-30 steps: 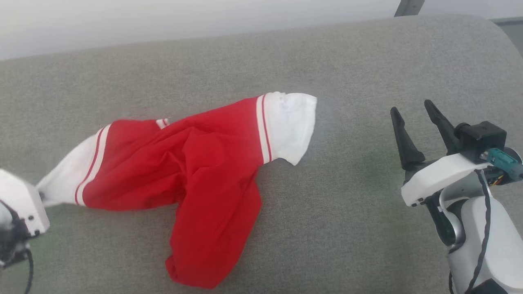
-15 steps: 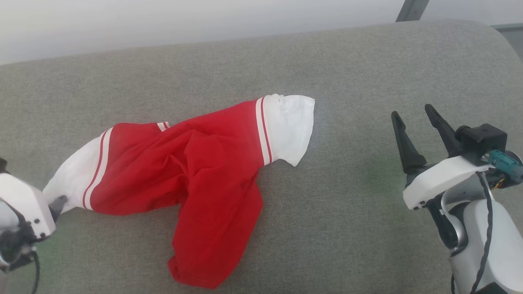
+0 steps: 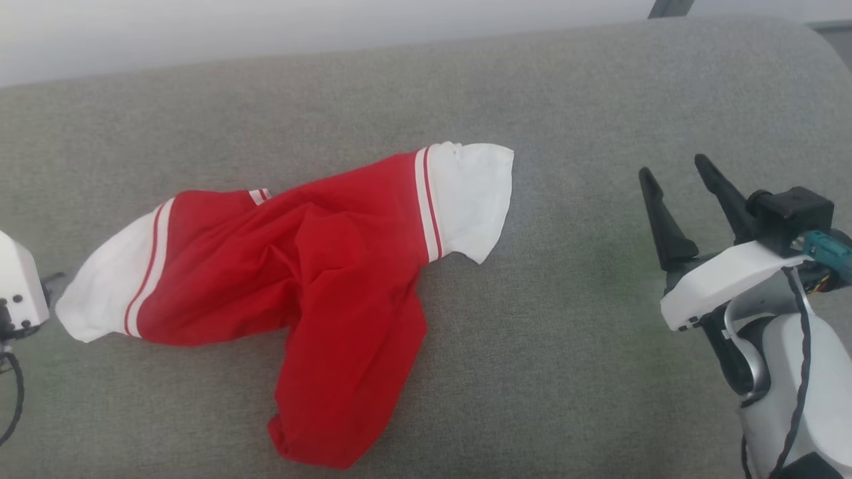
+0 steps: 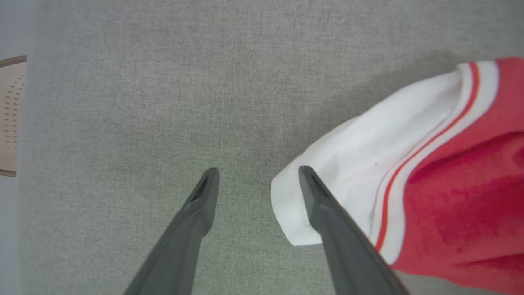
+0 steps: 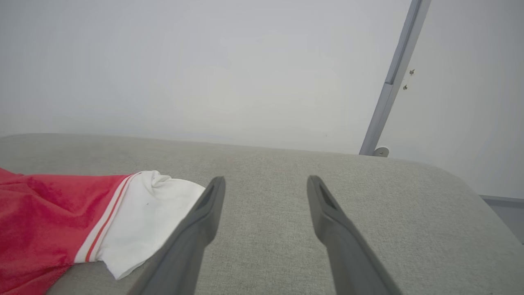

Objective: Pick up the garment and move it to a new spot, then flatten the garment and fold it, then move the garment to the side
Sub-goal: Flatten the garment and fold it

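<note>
The left claw (image 4: 258, 172) stands wide open with bare grey cushion (image 3: 566, 366) and a bit of white cuff showing between its fingers and nothing held. One finger crosses the white cuff at the garment's left end in the left wrist view, and contact cannot be told there. The right claw (image 3: 673, 169) is likewise spread and empty, well apart from the cloth on the right. The garment (image 3: 319, 266) lies loose on the cushion left of centre. One white sleeve end points left, the other lies at the far right, and the red body is bunched between them with a lobe hanging toward the near edge. Judging by this, the garment is set down and drawn out sideways. It is neither flat nor folded, so the smoothing, the folding and the move to the side all seem left to do. The head view alone gives the whole rumpled outline and both claws together. The left wrist view shows the open gap partly over the cuff, plus a tan perforated object (image 4: 8, 119) past the cushion's edge. The right wrist view shows the far sleeve from low down, and a pale wall with a grey post (image 5: 393, 78) behind the cushion.
</note>
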Controlling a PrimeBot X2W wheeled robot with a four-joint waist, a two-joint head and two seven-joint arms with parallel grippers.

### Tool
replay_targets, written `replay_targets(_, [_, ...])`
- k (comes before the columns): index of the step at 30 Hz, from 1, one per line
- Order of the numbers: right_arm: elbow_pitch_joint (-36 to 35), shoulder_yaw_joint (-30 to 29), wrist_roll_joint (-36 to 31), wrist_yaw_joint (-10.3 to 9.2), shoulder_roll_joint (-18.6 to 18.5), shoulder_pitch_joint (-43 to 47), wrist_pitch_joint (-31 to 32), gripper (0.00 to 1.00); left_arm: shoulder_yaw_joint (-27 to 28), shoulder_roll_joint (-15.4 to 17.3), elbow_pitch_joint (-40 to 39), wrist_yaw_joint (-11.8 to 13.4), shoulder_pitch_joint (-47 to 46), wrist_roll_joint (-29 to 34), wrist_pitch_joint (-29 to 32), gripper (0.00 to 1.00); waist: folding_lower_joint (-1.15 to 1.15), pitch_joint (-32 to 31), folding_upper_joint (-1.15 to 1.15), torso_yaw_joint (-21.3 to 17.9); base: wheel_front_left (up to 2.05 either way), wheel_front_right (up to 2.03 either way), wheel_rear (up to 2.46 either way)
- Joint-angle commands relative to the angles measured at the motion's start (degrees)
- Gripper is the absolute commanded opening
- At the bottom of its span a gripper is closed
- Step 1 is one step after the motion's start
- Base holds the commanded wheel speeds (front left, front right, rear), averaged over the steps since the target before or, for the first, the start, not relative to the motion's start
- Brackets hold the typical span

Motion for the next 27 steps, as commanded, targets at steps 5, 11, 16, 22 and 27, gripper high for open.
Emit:
replay_targets(5, [-1.02, 0.05, -0.17, 0.01, -0.76, -0.82, 0.91, 1.0, -1.03, -0.84, 2.75, -0.54, -3.26, -0.16, 2.81, 1.0, 0.0, 2.79, 0.0, -0.91, 0.0, 0.0, 0.0])
replay_targets(11, [-2.04, 0.12, -0.52, 0.01, -0.94, -1.07, 1.67, 1.0, -1.63, -2.46, 6.23, -0.21, -5.42, -0.82, 5.49, 1.0, 0.0, 4.72, 0.0, -1.35, 0.0, 0.0, 0.0])
replay_targets(16, [-2.35, 0.36, -0.65, 0.01, -0.89, -1.42, 2.47, 1.0, -1.23, -5.05, 9.16, 1.15, -5.8, -2.93, 7.69, 1.0, 0.0, 5.51, 0.0, -1.25, 0.0, 0.0, 0.0])
replay_targets(22, [-1.95, 3.53, 3.14, 0.01, -1.4, -3.07, 6.67, 1.0, -1.24, -6.48, 11.2, -1.06, -7.64, -3.61, 7.48, 0.0, 0.0, 6.39, 0.0, -0.54, 0.0, 0.0, 0.0])
replay_targets(27, [0.27, 7.58, 7.12, 0.02, -2.53, -7.04, 13.88, 1.0, -1.89, -7.67, 12.16, -2.43, -10.29, -2.84, 6.05, 0.0, 0.0, 6.89, 0.0, 1.02, 0.0, 0.0, 0.0])
